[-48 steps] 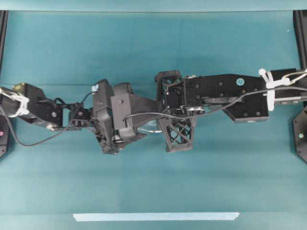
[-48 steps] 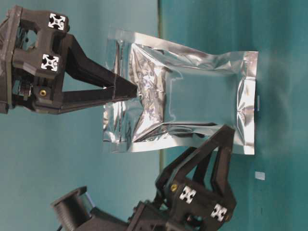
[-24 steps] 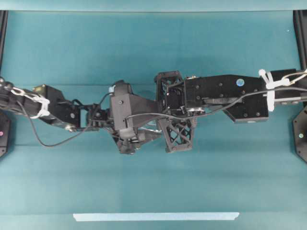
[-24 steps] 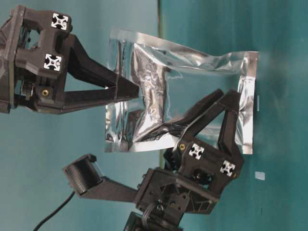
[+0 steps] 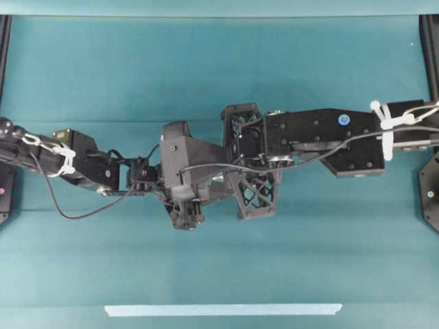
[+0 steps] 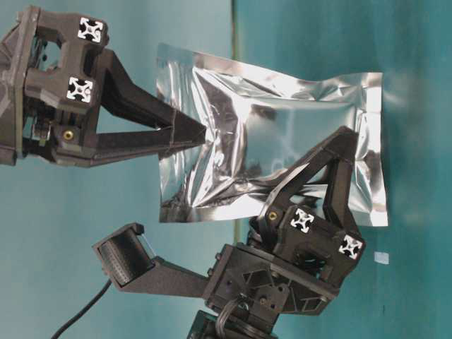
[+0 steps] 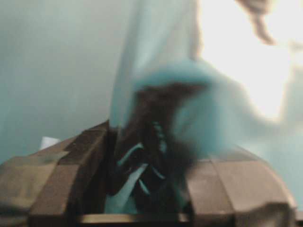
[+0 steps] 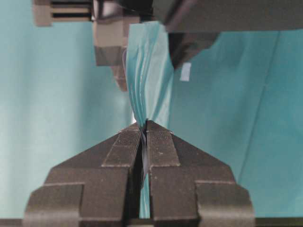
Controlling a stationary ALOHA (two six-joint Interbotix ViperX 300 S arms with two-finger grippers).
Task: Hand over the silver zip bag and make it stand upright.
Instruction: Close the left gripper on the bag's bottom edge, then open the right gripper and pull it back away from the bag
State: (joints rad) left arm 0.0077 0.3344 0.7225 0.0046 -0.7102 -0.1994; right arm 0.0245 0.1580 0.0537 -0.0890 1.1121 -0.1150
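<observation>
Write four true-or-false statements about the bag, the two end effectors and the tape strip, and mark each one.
1. The right end effector is shut on the bag. True.
2. The bag lies flat on the table. False: it is held up edge-on, off the table.
3. The bag passes between the fingers of the left end effector. True.
4. The tape strip is stuck to the bag. False: it lies on the table near the bottom edge of the overhead view, well away from both arms.
</observation>
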